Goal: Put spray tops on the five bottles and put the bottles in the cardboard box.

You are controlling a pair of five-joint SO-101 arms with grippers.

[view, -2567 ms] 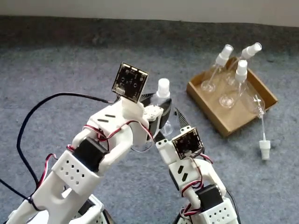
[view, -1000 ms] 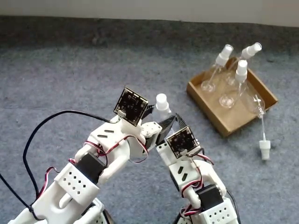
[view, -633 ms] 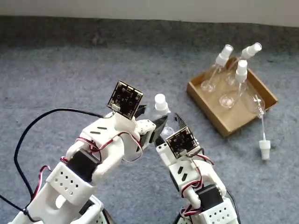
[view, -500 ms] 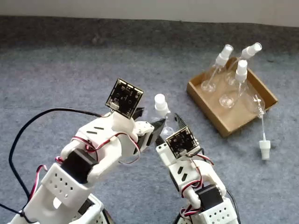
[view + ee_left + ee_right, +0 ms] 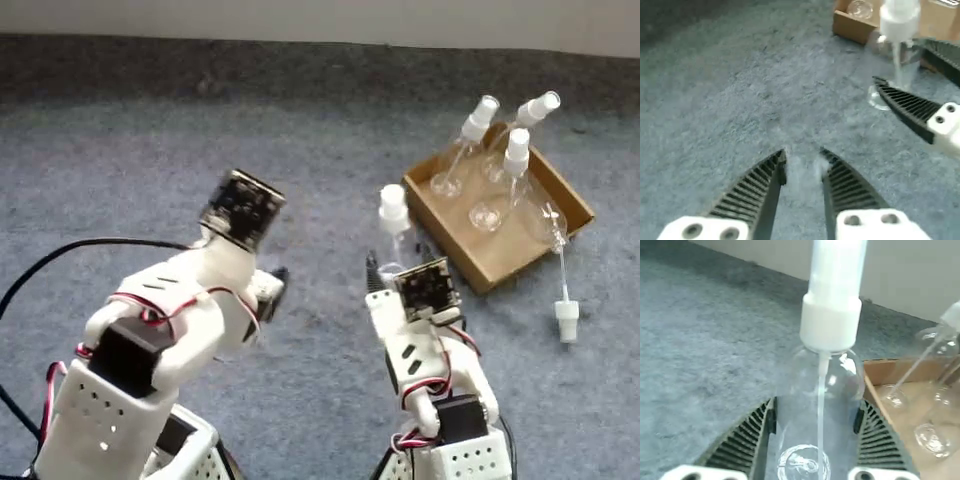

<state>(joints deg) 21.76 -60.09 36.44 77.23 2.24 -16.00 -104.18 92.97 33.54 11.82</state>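
Observation:
A clear bottle [image 5: 397, 245] with a white spray top [image 5: 393, 205] stands upright, and my right gripper [image 5: 398, 266] is shut on its body just left of the cardboard box [image 5: 497, 250]. The right wrist view has the bottle [image 5: 817, 375] held between both fingers, its spray top [image 5: 831, 310] seated on the neck. Three capped bottles [image 5: 505, 180] lean in the box. My left gripper [image 5: 802, 156] hangs open over bare carpet, apart from the bottle [image 5: 896, 55]; in the high view the left gripper [image 5: 274, 288] is left of the right arm.
A loose spray top [image 5: 567, 320] with its long tube lies on the carpet right of the box. The grey carpet [image 5: 200, 150] spreads to the left and rear. The box's near corner [image 5: 880, 371] lies to the right of the held bottle.
My left gripper drew back to the left. The right gripper carried the capped bottle rightward, close to the box.

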